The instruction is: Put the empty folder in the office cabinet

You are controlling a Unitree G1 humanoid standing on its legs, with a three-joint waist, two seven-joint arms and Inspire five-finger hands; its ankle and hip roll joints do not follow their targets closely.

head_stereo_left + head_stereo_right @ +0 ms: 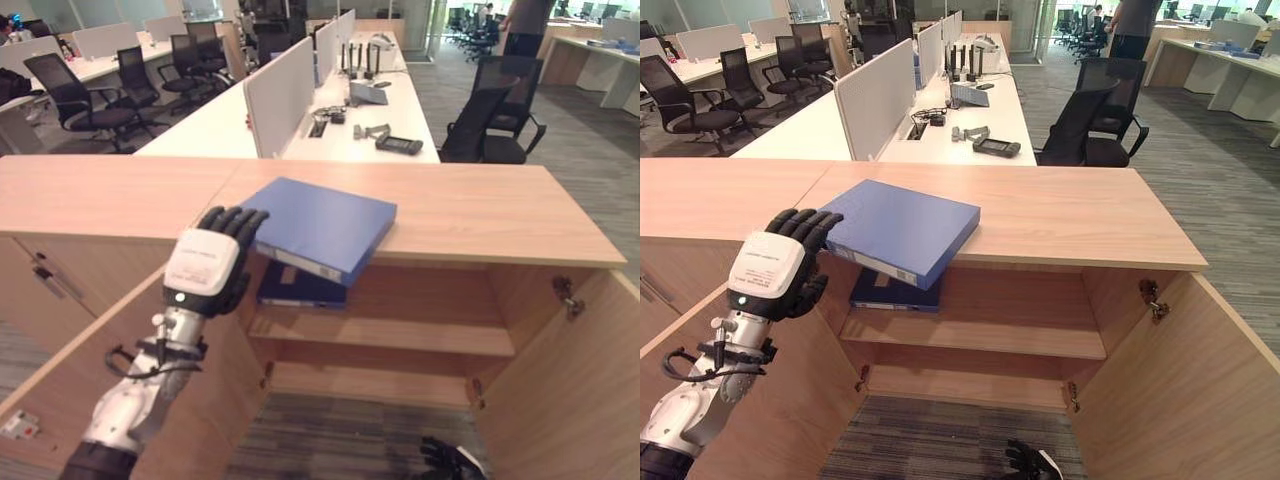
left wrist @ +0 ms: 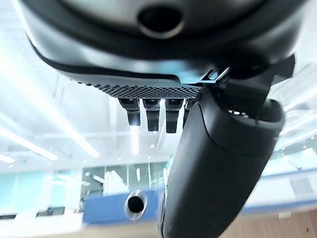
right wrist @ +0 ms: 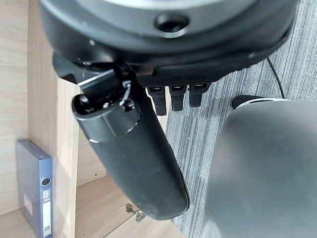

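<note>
A blue folder (image 1: 320, 225) lies tilted on the wooden cabinet top (image 1: 480, 210), its near corner sticking out over the open front. My left hand (image 1: 205, 265) is raised beside the folder's left corner, fingers relaxed and holding nothing. In the left wrist view the thumb (image 2: 218, 163) stands out, and the folder's spine (image 2: 114, 210) shows just past the fingers. A second, darker blue folder (image 1: 300, 288) rests on the shelf (image 1: 420, 335) inside the cabinet. My right hand (image 1: 450, 462) hangs low in front of the cabinet, open, above the carpet.
Both cabinet doors stand open, the right door (image 1: 570, 400) and the left door (image 1: 50, 400) swung towards me. Behind the cabinet are white desks with dividers (image 1: 280, 95), black office chairs (image 1: 500, 110) and a person standing far back (image 1: 525, 25).
</note>
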